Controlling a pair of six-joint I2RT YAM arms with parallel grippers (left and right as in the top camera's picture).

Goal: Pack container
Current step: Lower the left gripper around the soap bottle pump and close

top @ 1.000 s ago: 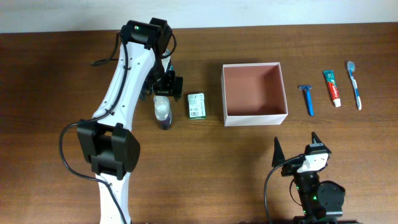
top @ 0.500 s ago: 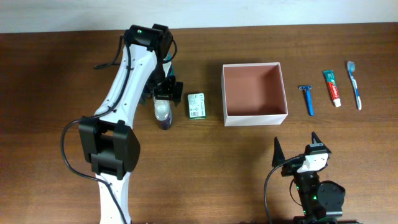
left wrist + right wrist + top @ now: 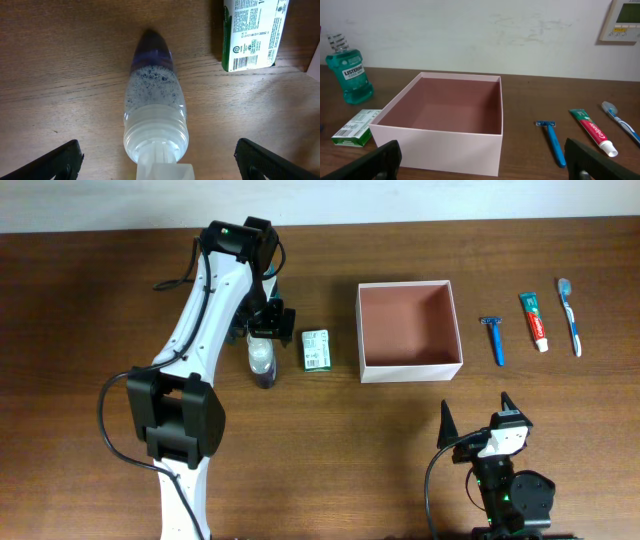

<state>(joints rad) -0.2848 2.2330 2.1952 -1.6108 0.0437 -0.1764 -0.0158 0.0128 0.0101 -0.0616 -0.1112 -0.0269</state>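
Note:
The container is a square white box with a pinkish-brown floor, empty, at mid-table; it also shows in the right wrist view. A mouthwash bottle stands left of it, next to a green-and-white soap box. My left gripper is open just above the bottle's clear cap, with one finger on each side of the bottle. My right gripper is open and empty in front of the container.
A blue razor, a toothpaste tube and a toothbrush lie in a row right of the container. The soap box also shows in both wrist views. The bottle stands upright beside the soap box.
My left gripper has shifted slightly toward the bottle's cap. The right arm and the objects have not moved.

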